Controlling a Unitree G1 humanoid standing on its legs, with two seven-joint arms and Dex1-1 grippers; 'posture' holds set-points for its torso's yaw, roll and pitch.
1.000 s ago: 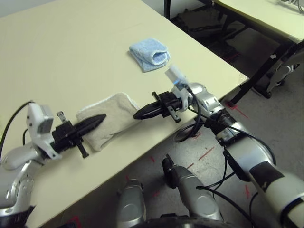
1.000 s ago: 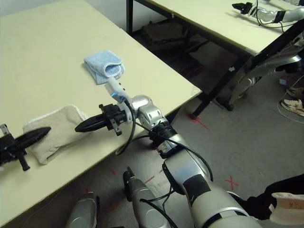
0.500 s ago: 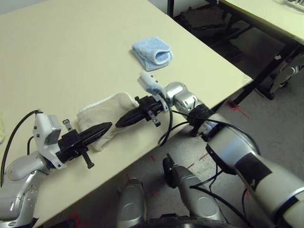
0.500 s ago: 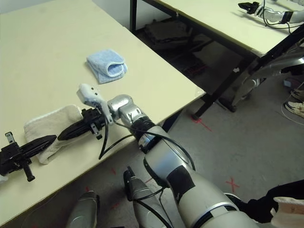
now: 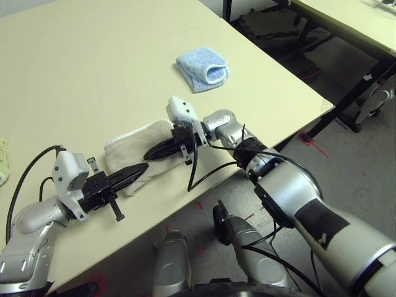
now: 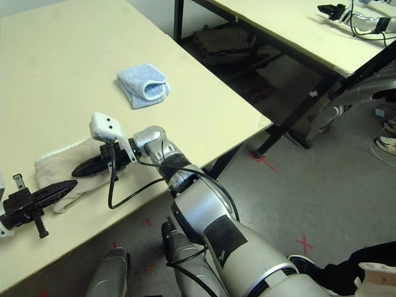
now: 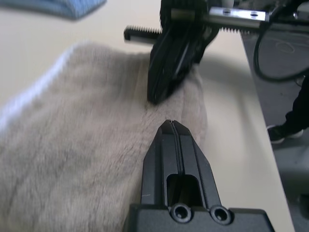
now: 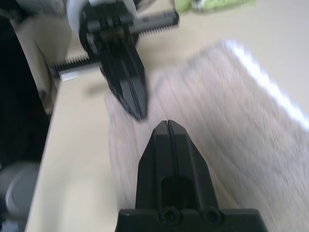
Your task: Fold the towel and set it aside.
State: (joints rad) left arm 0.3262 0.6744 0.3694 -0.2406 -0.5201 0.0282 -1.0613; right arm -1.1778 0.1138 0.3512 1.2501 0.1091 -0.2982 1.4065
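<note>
The towel [image 5: 127, 150] is a folded beige bundle with a white edge, lying near the table's front edge. My left gripper [image 5: 144, 167] is shut with nothing in it, its tip over the towel's near side. My right gripper [image 5: 150, 152] is also shut and holds nothing; it points left, low over the towel's middle. The two tips face each other a short gap apart, as the left wrist view shows: my left gripper [image 7: 170, 123] and the right one [image 7: 157, 98] above the towel [image 7: 72, 145]. Whether either tip touches the cloth I cannot tell.
A small light-blue towel [image 5: 203, 67] lies folded farther back on the table [image 5: 93, 74]. A lime-green cloth [image 5: 2, 162] peeks in at the left edge. The table's front edge runs just behind my right forearm, with grey floor [image 5: 346, 167] and other table legs beyond.
My right gripper has swung left from the towel's right end to over its middle, close to the left gripper's tip. The camera has shifted slightly. Both grippers stay shut.
</note>
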